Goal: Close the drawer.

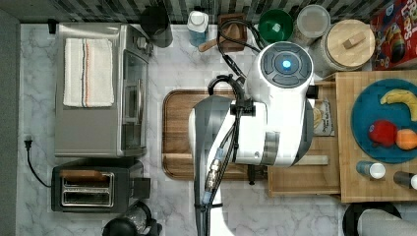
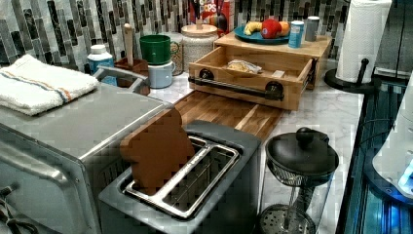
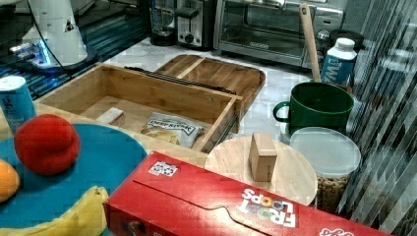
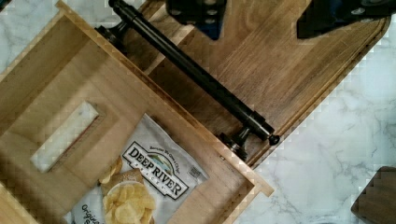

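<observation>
I am looking down through the wrist camera at my pincer (image 4: pixel 275 16), whose two dark fingers (image 4: pixel 196 11) are standing well apart with nothing between them. They are hanging above the dark wooden tray (image 4: pixel 280 70), just beyond the black bar handle (image 4: pixel 196 77) and not touching it. The drawer (image 2: pixel 253 73) is sitting pulled far out of its light-wood cabinet (image 2: pixel 272 46), its front panel reaching over the near end of the tray on the marble desk (image 2: pixel 331 112). Inside it a bag of chips (image 4: pixel 149 177) and a small pale block (image 4: pixel 65 137) are lying flat, below the rim, so I am judging that they are not going to hinder the slide. As I read it, the closing is not yet begun: the whole push is left. I am expecting to bring the fingers against the front panel or the handle and drive it towards the cabinet that is carrying the blue plate (image 1: pixel 364 123) of fruit.
</observation>
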